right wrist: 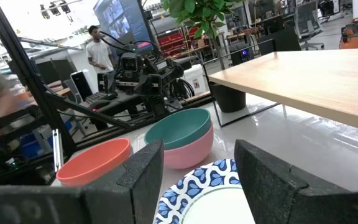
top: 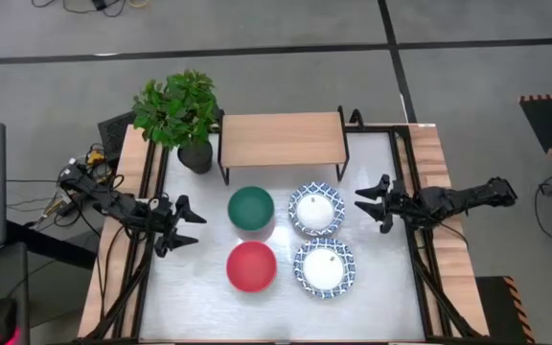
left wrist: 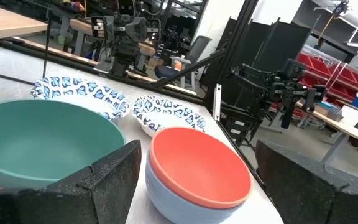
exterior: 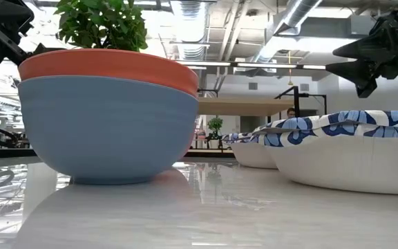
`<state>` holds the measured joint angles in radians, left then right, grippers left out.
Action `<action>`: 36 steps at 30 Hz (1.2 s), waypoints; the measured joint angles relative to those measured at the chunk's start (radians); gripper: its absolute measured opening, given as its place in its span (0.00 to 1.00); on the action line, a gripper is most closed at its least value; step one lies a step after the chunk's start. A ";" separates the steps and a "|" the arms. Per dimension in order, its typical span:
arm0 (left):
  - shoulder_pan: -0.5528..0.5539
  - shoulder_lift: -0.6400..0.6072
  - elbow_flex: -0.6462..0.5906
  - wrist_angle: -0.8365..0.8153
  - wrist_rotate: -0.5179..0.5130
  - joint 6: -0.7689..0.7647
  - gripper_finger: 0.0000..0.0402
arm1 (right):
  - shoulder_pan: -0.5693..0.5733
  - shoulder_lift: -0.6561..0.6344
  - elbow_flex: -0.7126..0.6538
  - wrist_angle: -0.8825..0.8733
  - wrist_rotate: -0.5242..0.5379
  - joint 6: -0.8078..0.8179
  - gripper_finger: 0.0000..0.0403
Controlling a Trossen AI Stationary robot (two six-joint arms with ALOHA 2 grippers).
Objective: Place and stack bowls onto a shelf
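With nothing yet on the shelf (top: 281, 131), all the bowls (top: 251, 207), some nested, sit in a square on the worktop (top: 199, 287) (just in front of it), flanked by the released left hand (top: 188, 224) and right hand (top: 367, 205), seemingly poised for a first pick.

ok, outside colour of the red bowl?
Red; the grey-blue under it is another bowl that it sits in; clearest in the low view.

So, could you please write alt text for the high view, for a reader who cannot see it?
Bowls sit in a square on a white table: green bowl and red bowl, each nested in another bowl, and two blue-patterned bowls, in front of an empty wooden shelf. The open left gripper and right gripper wait on either side.
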<state>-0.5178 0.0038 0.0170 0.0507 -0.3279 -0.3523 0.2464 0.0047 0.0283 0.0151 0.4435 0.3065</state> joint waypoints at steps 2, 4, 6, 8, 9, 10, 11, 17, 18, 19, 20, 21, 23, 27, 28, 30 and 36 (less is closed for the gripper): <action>0.000 0.000 0.000 0.000 0.000 0.003 0.75 | 0.000 0.000 0.000 0.000 0.000 0.000 0.56; 0.000 0.000 0.000 0.000 0.000 0.003 0.75 | 0.000 0.000 0.000 0.000 0.000 0.000 0.56; 0.000 0.000 0.000 0.000 0.000 0.000 0.75 | 0.000 0.000 0.000 0.000 0.000 0.000 0.56; 0.000 0.000 0.000 0.000 0.000 0.000 0.75 | 0.000 0.000 0.000 0.000 0.000 0.000 0.56; 0.000 0.000 0.000 0.000 0.000 0.003 0.75 | 0.000 0.000 0.000 0.000 0.000 0.000 0.56; 0.000 0.000 0.000 0.000 0.000 0.003 0.75 | 0.000 0.000 0.000 0.000 0.000 0.000 0.56; 0.000 0.000 0.000 0.000 0.000 0.003 0.75 | 0.000 0.000 0.000 0.000 0.000 0.000 0.56; 0.000 0.000 0.000 0.000 0.000 0.003 0.75 | 0.000 0.000 0.000 0.000 0.000 0.000 0.56; 0.000 0.000 0.000 0.000 -0.001 0.003 0.75 | 0.000 0.000 0.000 0.000 0.000 0.000 0.56; 0.000 0.000 0.000 0.000 -0.005 0.003 0.75 | 0.000 0.000 0.000 0.000 0.000 0.000 0.56; 0.000 0.000 0.000 0.001 -0.012 0.003 0.75 | 0.000 0.000 0.000 0.000 0.000 0.000 0.56; 0.000 0.000 0.000 0.001 -0.020 0.003 0.75 | 0.000 0.000 0.000 0.000 0.000 0.000 0.56; 0.000 0.000 0.000 0.002 -0.025 -0.005 0.75 | 0.000 0.000 0.000 0.000 0.000 0.000 0.56; 0.000 0.000 0.000 0.003 -0.021 -0.040 0.75 | 0.000 0.000 0.000 0.000 0.000 0.000 0.56; 0.000 0.000 0.000 0.006 -0.020 -0.062 0.75 | 0.000 0.000 0.000 0.000 0.000 0.000 0.56; 0.000 0.000 0.000 0.012 -0.019 -0.132 0.75 | 0.000 0.000 0.000 0.000 0.000 0.000 0.56; 0.000 0.002 0.000 0.008 -0.052 -0.290 0.75 | 0.000 0.000 0.000 0.000 0.000 0.000 0.56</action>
<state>-0.5175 0.0059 0.0170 0.0587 -0.3798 -0.6423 0.2462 0.0048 0.0283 0.0154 0.4435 0.3065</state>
